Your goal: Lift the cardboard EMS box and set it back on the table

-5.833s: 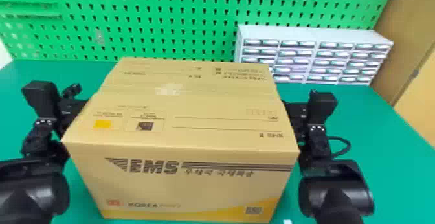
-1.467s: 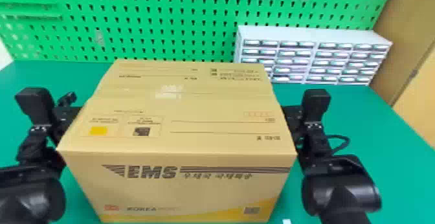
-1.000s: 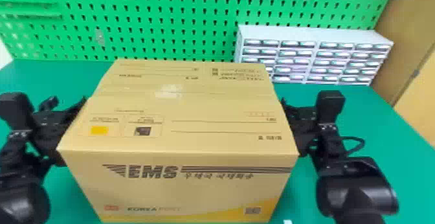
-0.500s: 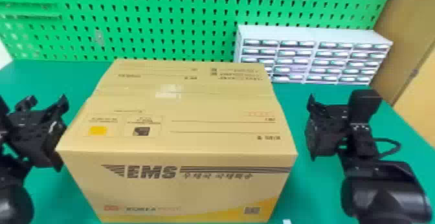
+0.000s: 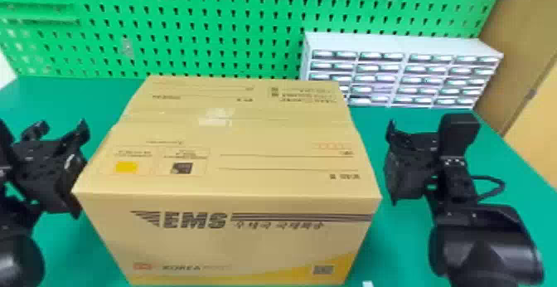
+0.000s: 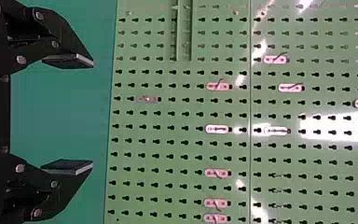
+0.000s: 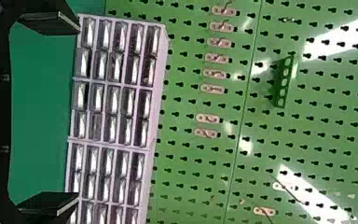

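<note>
Resting on the green table, the closed cardboard EMS box, between left gripper and right gripper. Jaws wide apart on both. Behind, toward the right, a white drawer unit.

I see the tan cardboard EMS box sitting upright on the green tabletop, top closed, its printed front facing me.

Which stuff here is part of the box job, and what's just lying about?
Job:
- EMS box, on the table
- left gripper, open
- right gripper, open

Just there:
- drawer cabinet
- green pegboard
- small hooks on it
</note>
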